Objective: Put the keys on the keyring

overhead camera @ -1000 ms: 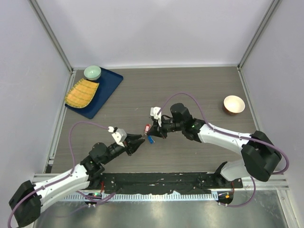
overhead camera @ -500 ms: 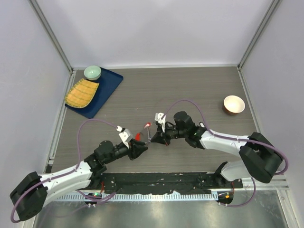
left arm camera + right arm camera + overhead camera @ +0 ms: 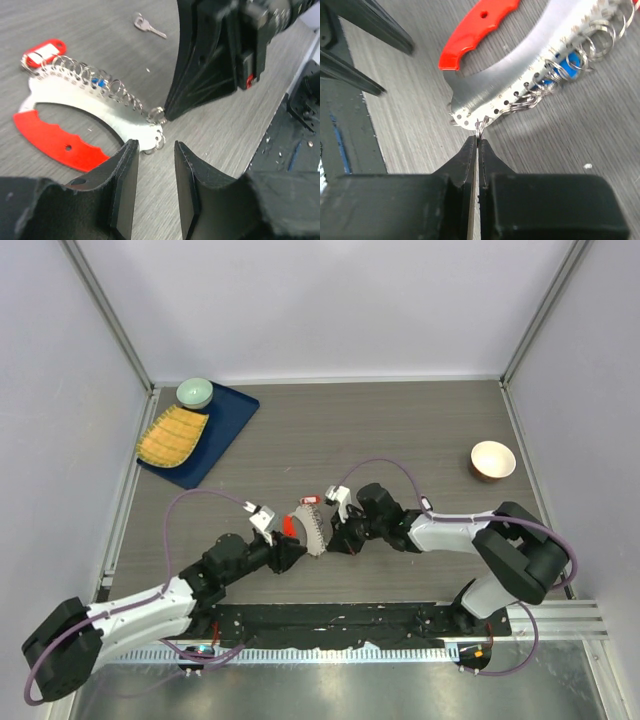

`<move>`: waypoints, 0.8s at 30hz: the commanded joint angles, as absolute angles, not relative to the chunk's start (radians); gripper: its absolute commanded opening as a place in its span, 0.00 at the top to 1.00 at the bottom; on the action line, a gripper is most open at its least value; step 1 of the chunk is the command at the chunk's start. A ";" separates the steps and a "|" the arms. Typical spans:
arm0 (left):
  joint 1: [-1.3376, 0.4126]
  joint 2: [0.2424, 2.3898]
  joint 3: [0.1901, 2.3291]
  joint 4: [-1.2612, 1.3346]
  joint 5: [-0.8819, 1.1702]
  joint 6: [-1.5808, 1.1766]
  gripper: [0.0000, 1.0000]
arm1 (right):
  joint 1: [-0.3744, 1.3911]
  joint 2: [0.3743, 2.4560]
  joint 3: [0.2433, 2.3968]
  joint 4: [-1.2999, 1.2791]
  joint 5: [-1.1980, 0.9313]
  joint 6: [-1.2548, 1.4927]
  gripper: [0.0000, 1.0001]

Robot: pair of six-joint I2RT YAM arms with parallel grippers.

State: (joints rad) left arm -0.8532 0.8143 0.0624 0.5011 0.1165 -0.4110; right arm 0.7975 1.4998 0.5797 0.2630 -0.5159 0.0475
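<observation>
Black fingers of the left gripper (image 3: 155, 143) nearest of all, spread apart with nothing between them, tips low over the grey wood-grain surface (image 3: 400, 430). Just past those tips, flat on the surface, the keyring (image 3: 90, 105): a curved silver plate with a red wavy grip (image 3: 55, 142) along its inner edge, a row of small wire rings threaded through holes along the outer edge, and a small blue tag (image 3: 570, 62) among the rings. Near end of the plate directly in front of the gap between the left fingers, very close, contact not possible to tell. Right gripper (image 3: 477, 141) set against that same end from the opposite side, fingers pressed tight together and pinching one wire ring at the plate's corner, tips angled down almost to the surface. Both grippers nearly tip to tip, only the end of the keyring between them. At the far tip of the plate, the red-headed key (image 3: 45, 50) with a white panel on its head, touching the outermost rings; whether threaded on, cannot tell. Beyond that, the silver key (image 3: 149, 27) loose on the surface, apart from the keyring and near the body of the right gripper. Farther back on the left, a blue tray (image 3: 235, 415) carrying a yellow ribbed mat (image 3: 172, 435) and a pale green bowl (image 3: 194, 392). Far right, a tan bowl (image 3: 492, 460), well apart from everything else.
</observation>
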 commanded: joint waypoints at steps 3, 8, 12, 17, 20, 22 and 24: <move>-0.856 0.652 0.089 0.440 -0.093 -0.344 0.61 | 0.802 1.546 0.617 0.196 -0.443 0.081 0.91; -0.856 0.517 0.054 0.426 -0.211 -0.287 0.60 | 0.804 1.552 0.656 0.098 -0.410 0.054 0.83; -0.856 0.469 0.017 0.425 -0.255 -0.284 0.59 | 0.804 1.485 0.695 0.006 -0.362 0.020 0.72; -0.856 0.469 0.018 0.426 -0.249 -0.270 0.58 | 0.804 1.448 0.733 -0.104 -0.342 0.006 0.62; -0.856 0.486 0.032 0.417 -0.236 -0.267 0.58 | 0.805 1.466 0.768 -0.139 -0.350 0.008 0.62; -0.856 0.495 0.037 0.414 -0.223 -0.267 0.58 | 0.804 1.491 0.793 -0.153 -0.370 0.021 0.62; -0.856 0.500 0.041 0.410 -0.215 -0.267 0.58 | 0.804 1.514 0.813 -0.163 -0.389 0.054 0.62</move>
State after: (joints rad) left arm -0.8532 0.4915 0.0559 0.4000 -0.2192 -0.2840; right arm 0.7994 1.4860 0.7467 -0.1207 -0.3626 0.0246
